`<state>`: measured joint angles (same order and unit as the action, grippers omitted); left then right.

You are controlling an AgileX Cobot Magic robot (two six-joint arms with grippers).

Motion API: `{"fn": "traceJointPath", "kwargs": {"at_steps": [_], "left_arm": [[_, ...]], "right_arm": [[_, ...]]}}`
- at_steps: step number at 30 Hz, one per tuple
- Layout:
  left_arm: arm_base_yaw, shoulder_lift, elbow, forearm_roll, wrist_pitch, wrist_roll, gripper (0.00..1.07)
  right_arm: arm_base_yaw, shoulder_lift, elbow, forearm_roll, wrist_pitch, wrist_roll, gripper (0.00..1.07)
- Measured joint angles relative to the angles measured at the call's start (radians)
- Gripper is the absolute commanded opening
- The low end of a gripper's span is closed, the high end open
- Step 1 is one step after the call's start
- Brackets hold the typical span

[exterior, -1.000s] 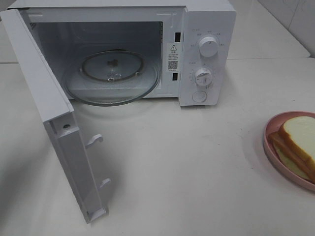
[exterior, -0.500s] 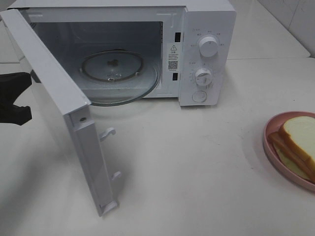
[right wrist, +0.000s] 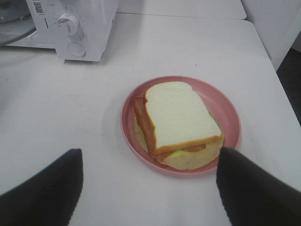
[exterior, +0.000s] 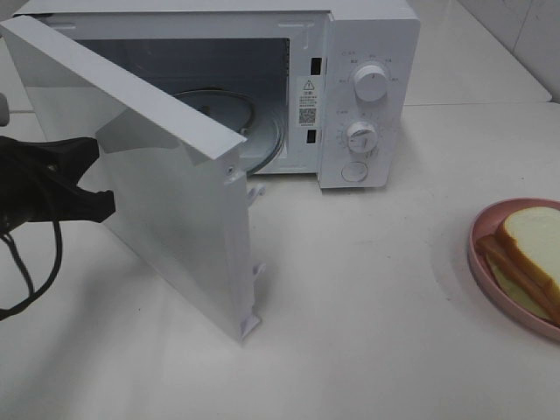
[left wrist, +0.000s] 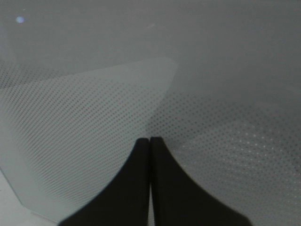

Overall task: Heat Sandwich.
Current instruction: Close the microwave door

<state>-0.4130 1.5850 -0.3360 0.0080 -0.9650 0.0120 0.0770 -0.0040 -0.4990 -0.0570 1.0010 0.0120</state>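
Note:
The sandwich (right wrist: 178, 120), white bread with tan crust and pinkish filling, lies on a round pink plate (right wrist: 225, 113) at the right table edge; it also shows in the high view (exterior: 532, 249). My right gripper (right wrist: 149, 153) is open and empty, hovering just in front of the plate; it is out of the high view. The white microwave (exterior: 367, 87) stands at the back with its door (exterior: 166, 192) half swung. My left gripper (exterior: 96, 175) is shut and presses its fingertips (left wrist: 141, 150) against the door's dotted window (left wrist: 94, 94).
The glass turntable (exterior: 262, 131) is partly hidden behind the door. Two knobs (exterior: 371, 83) and a button are on the microwave's right panel. A black cable (exterior: 35, 271) hangs from the left arm. A wall rises at the far right.
The microwave door has swung steadily toward the cavity. My left gripper has come in from the left and moved right against the door's outer face. The plate and sandwich have not moved.

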Motion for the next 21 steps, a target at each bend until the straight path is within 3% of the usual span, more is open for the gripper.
{"fn": "traceJointPath", "kwargs": {"at_steps": [11, 21], "left_arm": [[-0.155, 0.101, -0.142, -0.244, -0.004, 0.039, 0.0], [-0.259, 0.203, -0.306, -0.42, -0.002, 0.151, 0.0]], "right_arm": [[0.0, 0.0, 0.0, 0.0, 0.0, 0.0, 0.75], [0.0, 0.0, 0.0, 0.0, 0.0, 0.001, 0.75]]}}
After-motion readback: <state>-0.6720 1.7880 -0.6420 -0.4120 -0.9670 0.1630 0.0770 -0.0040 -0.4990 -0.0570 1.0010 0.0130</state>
